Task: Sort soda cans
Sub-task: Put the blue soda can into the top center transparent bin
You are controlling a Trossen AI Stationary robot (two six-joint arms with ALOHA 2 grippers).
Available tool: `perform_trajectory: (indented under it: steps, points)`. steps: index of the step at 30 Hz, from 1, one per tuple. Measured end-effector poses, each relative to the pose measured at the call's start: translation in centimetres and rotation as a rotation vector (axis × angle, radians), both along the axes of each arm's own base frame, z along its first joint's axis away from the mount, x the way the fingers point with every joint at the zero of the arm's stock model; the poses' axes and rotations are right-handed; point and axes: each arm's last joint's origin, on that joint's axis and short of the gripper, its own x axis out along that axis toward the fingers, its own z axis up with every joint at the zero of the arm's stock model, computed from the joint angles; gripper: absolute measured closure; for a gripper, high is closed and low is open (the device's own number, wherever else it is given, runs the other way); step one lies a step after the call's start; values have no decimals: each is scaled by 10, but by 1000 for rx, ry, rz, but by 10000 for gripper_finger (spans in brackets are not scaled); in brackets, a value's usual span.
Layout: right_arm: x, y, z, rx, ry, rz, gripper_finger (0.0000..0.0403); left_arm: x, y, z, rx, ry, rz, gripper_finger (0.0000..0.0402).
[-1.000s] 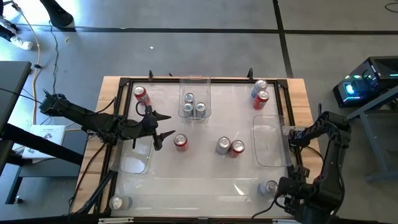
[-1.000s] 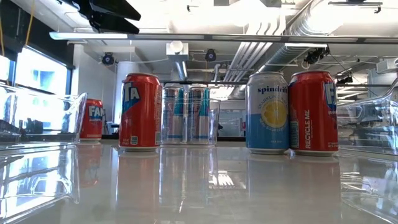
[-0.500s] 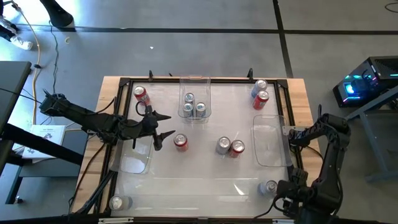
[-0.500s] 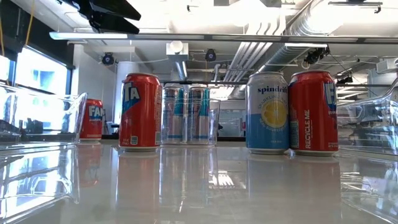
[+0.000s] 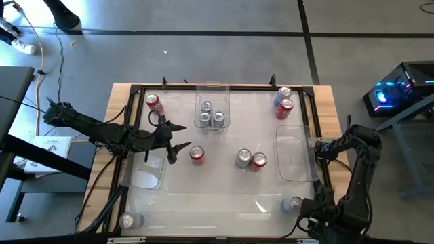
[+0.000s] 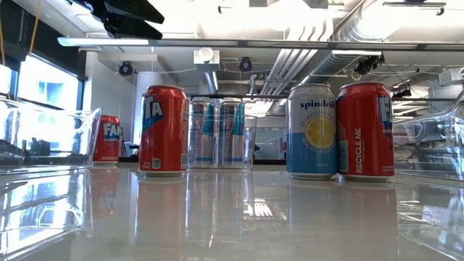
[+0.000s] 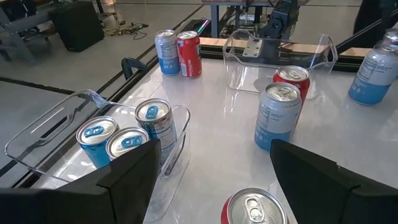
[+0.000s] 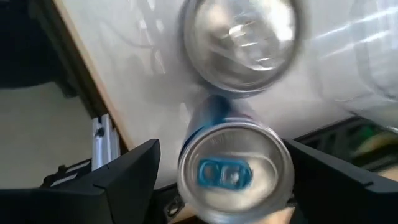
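Soda cans stand upright on the glossy white table. My left gripper [image 5: 186,137] hovers open at the left, its fingers level and pointing at a red can [image 5: 197,155], whose top [image 7: 255,208] shows between them untouched. My right gripper [image 8: 222,155] is open at the near right corner, one finger on each side of a silver can with a blue tab [image 8: 233,165], which is hidden under the arm in the high view; I see no touch. Three silver-blue cans [image 5: 211,116] stand in the far middle bin.
A silver can [image 5: 243,158] and a red can [image 5: 258,161] stand mid-table. A blue can [image 5: 283,93] and a red can [image 5: 285,108] stand far right, a red can [image 5: 154,102] far left, a silver can [image 5: 127,221] near left. Clear bins lie left [image 5: 146,169] and right [image 5: 295,157].
My right arm has drifted a little toward the table's near edge beside the near-right can. The left arm and all cans have stayed in place.
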Motion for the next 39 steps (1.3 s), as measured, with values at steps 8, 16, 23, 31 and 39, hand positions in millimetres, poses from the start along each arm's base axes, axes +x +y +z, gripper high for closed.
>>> perform_trajectory:
  steps: [8, 16, 23, 31, 39]
  points:
    - [-2, -3, -18, -11, 34, 27, 80, 0, 0, 0, 0, 0, 0, 106]
    - [-2, -4, -15, -3, 31, 30, 89, 0, 0, 0, 0, 0, 0, 106]
    - [-2, -4, -15, 4, 35, -3, 167, 0, 0, 0, 0, 0, 0, 106]
    - [10, -5, 7, 50, 87, -66, 189, 0, 0, 0, -1, -3, 0, 106]
    - [22, -21, 53, -16, 99, -146, 189, 0, 0, 1, -2, -7, 0, 106]
